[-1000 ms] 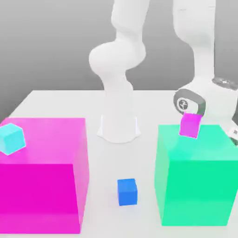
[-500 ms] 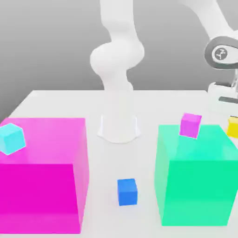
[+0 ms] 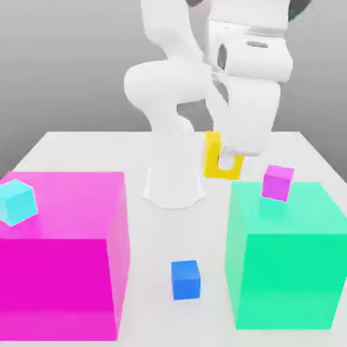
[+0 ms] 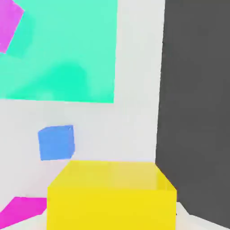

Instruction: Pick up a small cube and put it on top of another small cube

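Note:
The small yellow cube (image 3: 213, 157) hangs in the air in front of the robot's base, held under the white hand, with my gripper (image 3: 227, 161) shut on it. In the hand view the yellow cube (image 4: 111, 197) sits close to the camera. Below it on the white table lies a small blue cube (image 3: 185, 279), the same blue cube (image 4: 55, 143) in the hand view. A small purple cube (image 3: 278, 182) rests tilted on the top back edge of the big green cube (image 3: 284, 271); the purple cube (image 4: 10, 24) also appears in the hand view.
A big translucent magenta cube (image 3: 64, 271) stands at the exterior view's left with a small cyan cube (image 3: 16, 202) at its top left. The robot's white base (image 3: 173, 183) stands at the back centre. The table's edge (image 4: 161, 112) runs beside the green cube (image 4: 58, 49).
The arm has swung from the exterior view's right to the centre, carrying the yellow cube up and leftward. The other cubes have not moved.

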### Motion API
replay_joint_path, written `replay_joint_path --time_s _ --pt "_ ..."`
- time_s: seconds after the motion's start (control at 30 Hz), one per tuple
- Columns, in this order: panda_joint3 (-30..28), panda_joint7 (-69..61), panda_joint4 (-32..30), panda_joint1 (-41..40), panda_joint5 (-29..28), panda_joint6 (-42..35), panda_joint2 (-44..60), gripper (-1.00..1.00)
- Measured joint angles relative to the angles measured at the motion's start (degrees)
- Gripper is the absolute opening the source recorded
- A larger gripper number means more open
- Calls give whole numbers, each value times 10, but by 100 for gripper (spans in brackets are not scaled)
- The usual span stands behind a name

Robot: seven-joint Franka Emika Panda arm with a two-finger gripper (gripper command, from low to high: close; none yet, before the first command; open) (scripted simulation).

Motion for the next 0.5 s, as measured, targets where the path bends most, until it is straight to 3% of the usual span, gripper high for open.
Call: replay_joint_path --time_s 0.2,0.3,0.33,0.5 --pt "-83 99 10 -100 12 1 -3 -100" --pt "-142 133 -7 -144 42 69 45 -100" --pt "-154 136 -16 -152 52 92 60 100" --pt "-154 136 -16 -152 52 92 60 100"
